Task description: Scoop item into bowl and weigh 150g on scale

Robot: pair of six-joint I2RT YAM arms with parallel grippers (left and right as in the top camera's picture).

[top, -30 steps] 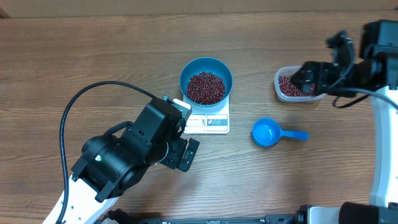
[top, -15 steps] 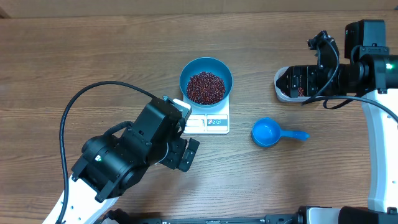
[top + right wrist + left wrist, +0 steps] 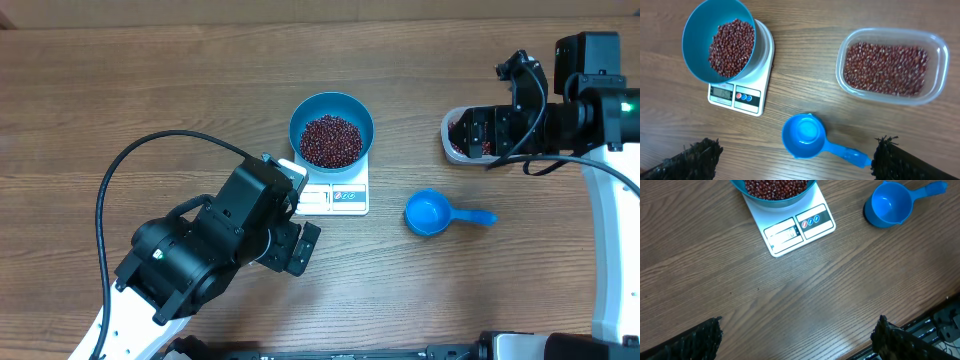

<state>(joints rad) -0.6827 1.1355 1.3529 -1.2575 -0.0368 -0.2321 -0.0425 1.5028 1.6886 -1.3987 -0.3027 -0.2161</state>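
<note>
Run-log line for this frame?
beans in bowl | bowl on scale | scoop empty, on table | tub holds beans | left claw open | right claw open

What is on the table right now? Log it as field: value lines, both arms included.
bowl: blue, standing on the scale
beans: heap in the bowl; more in the tub
scale: white, reading too small to tell
scoop: blue, empty, lying on the table, apart from scale and tub
tub: clear plastic, on the right arm's side
left fingers: open, holding nothing, over bare table near the scale
right fingers: open, holding nothing, above the tub
</note>
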